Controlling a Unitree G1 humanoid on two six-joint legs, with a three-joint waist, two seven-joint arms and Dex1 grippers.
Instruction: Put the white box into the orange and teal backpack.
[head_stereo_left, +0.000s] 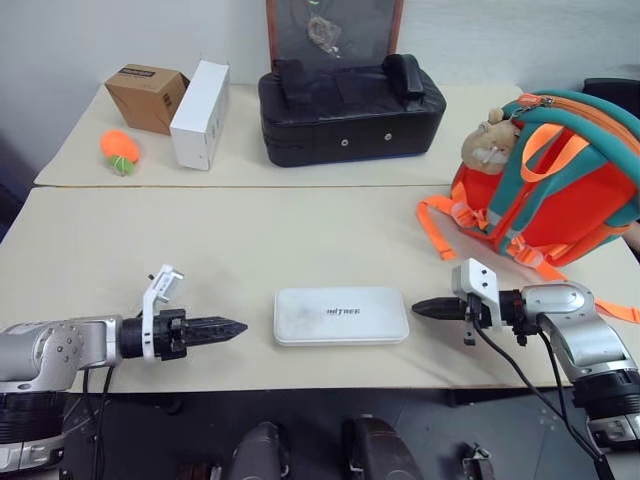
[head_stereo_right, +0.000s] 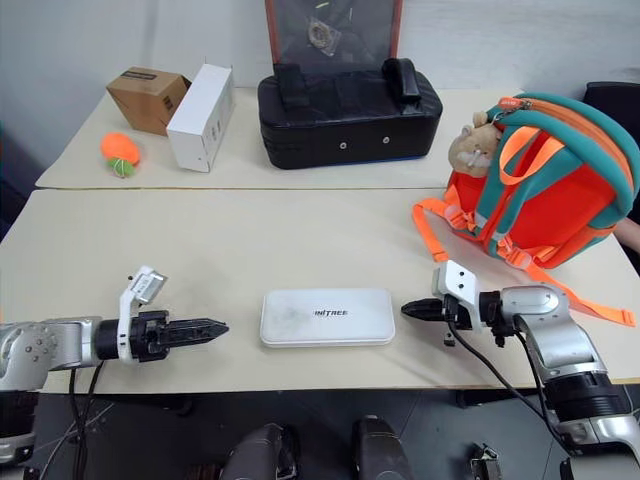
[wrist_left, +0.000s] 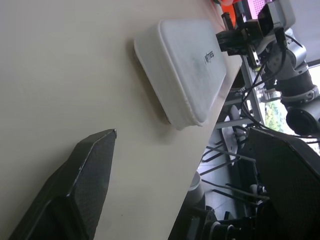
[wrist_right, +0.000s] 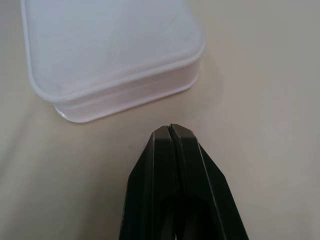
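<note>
Visibly flat white box (head_stereo_left: 342, 316), rounded corners, dark lettering.

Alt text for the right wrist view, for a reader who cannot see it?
The right gripper, jaws shut, points at a short end of the white box, a small gap between them. The box lies flat on the beige table.

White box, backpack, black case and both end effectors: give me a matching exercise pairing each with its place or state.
Things:
1. white box
2. orange and teal backpack
3. black padded case
4. right end effector
5. left end effector

States:
A. shut, beside the box
B. open
C. flat between both end effectors
D. on the far table
E. upright at the table's right

Pairs: 1-C, 2-E, 3-D, 4-A, 5-B
</note>
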